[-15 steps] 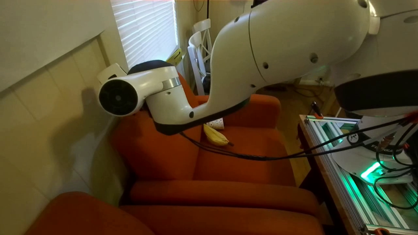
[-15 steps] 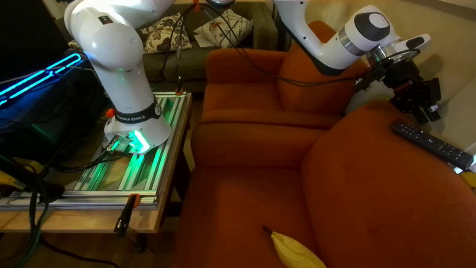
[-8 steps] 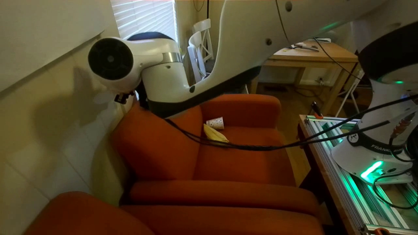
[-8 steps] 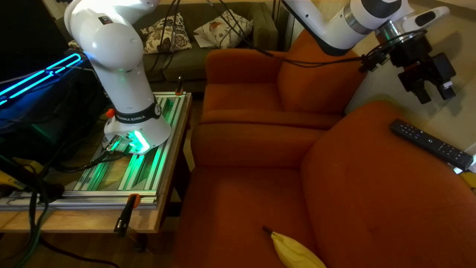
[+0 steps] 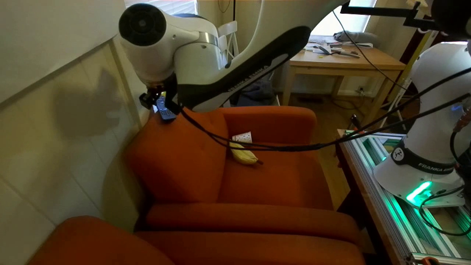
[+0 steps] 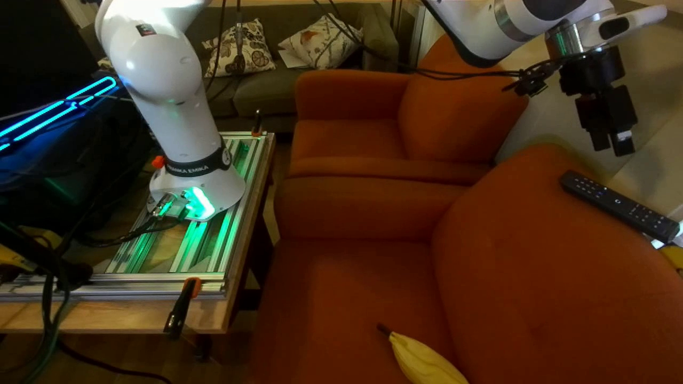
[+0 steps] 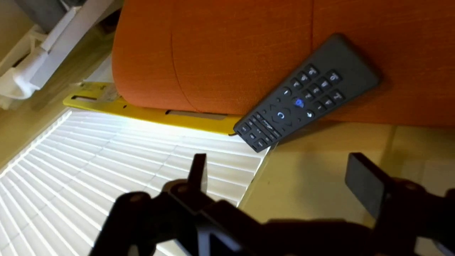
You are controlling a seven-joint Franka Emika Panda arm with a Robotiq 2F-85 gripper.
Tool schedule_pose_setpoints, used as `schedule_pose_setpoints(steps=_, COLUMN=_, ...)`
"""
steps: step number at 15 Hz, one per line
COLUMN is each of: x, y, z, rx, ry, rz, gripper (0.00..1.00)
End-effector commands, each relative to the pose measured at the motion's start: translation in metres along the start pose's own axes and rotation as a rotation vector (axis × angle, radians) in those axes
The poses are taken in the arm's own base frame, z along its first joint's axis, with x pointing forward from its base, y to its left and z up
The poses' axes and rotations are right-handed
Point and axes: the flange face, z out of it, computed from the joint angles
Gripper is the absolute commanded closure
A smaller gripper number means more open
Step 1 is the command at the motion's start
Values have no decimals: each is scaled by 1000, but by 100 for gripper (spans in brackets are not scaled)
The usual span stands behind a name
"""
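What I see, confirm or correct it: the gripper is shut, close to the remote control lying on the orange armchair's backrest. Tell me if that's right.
Not quite: the gripper is open, not shut; the wrist view shows its fingers well apart, nothing between them. The rest is right: it is close to the remote control lying on the orange armchair's backrest.

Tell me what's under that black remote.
In the wrist view, the black remote lies on the orange backrest, its narrow end jutting past the edge, where a yellow strip shows. Whatever its body covers can't be seen.
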Motion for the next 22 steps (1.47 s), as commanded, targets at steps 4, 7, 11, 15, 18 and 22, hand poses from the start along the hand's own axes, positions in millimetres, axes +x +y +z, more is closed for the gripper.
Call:
schedule_pose_setpoints(steps=4, x=-12, y=26, z=18, rx=164, ry=-139, rz=213, gripper=0)
schedule_pose_setpoints(steps=7, x=-12, y=32, z=33, rx=237, ry=-189, rz=307, gripper=0)
schedule_pose_setpoints(steps=11, x=-11, y=37, z=48, rx=351, ry=-230, rz=441, gripper=0)
schedule_pose_setpoints(steps=15, x=-11, y=37, z=61, rx=444, ry=-243, rz=544, gripper=0)
schedule_pose_setpoints(steps=18, x=-10, y=38, z=66, rx=476, ry=-241, rz=577, gripper=0)
schedule_pose_setpoints(steps=22, x=-7, y=41, z=72, rx=479, ry=-219, rz=562, gripper=0)
